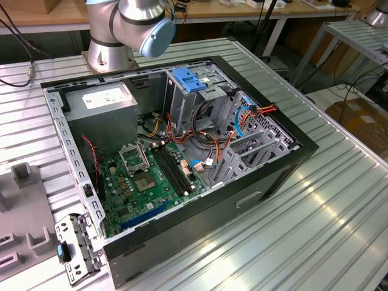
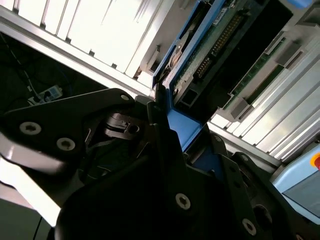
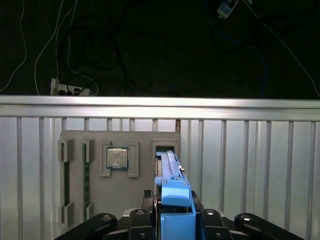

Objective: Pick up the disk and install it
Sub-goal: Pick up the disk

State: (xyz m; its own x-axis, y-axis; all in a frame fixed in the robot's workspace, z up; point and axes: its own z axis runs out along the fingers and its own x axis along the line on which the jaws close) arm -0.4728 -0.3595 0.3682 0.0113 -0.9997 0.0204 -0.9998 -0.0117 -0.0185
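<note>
First wrist view: gripper (image 3: 175,220) closed on the disk (image 3: 172,192), with black fingers (image 3: 142,220) pressed to either side of its blue carrier. Disk held on edge, running away from the camera. Far end in line with an empty slot in a grey fixture tray (image 3: 145,140); cannot tell whether it touches that slot. On the same tray, a square processor chip (image 3: 116,158) in its frame and thin green memory sticks (image 3: 86,180) in narrow channels. Under the tray, a ribbed aluminium worktop (image 3: 250,165); beyond its edge, dark floor with loose cables (image 3: 75,60).

Second wrist view, far closer: the disk's (image 2: 205,55) other face, a green circuit board with a row of connector pins, framed in blue and clamped in the dark gripper (image 2: 187,135).

Exterior view, the wider scene: an open computer case (image 1: 200,224) lying on its side on the worktop (image 1: 315,230). Inside, a green motherboard (image 1: 151,176), a grey power-supply box (image 1: 100,100) and a blue clip (image 1: 189,80) atop a grey metal cage (image 1: 182,106), with red and orange wiring (image 1: 242,115) just beside the cage. Behind the case, the arm's silver and pale-blue joint (image 1: 142,21). At the exterior view's left, near the case's corner, a metal bracket (image 1: 76,248) with a blue tab.
</note>
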